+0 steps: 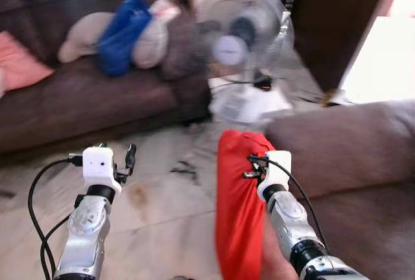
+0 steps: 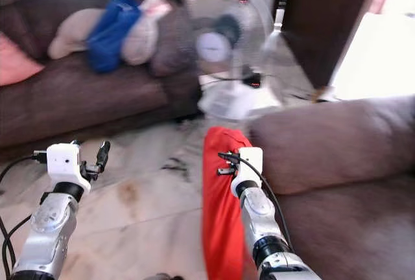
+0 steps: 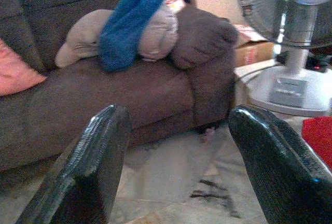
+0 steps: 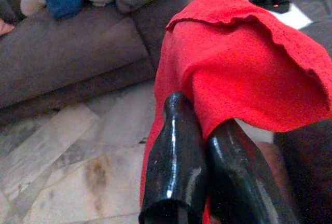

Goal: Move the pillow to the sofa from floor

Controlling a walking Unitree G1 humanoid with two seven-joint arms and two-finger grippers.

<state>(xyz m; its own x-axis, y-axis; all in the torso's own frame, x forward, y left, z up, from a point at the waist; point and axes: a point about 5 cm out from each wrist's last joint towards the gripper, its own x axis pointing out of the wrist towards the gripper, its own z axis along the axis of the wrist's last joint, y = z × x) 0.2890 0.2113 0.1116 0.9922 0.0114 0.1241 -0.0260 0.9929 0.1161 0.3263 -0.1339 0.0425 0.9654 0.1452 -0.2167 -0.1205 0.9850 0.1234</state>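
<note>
A red pillow (image 1: 238,209) hangs upright off the floor, pinched near its upper edge by my right gripper (image 1: 249,166). In the right wrist view the two black fingers (image 4: 179,156) are shut on the pillow's red cloth (image 4: 233,63). The pillow hangs just left of the arm of the near brown sofa (image 1: 350,157). My left gripper (image 1: 123,161) is raised over the floor to the left, open with nothing between its fingers (image 3: 93,167). A second brown sofa (image 1: 84,92) stands across the room at the left.
On the far sofa lie a blue cloth (image 1: 123,34), beige cushions (image 1: 81,37) and a pink cushion (image 1: 19,66). A white standing fan (image 1: 241,53) stands on the floor between the two sofas. Marble floor (image 1: 162,202) stretches ahead.
</note>
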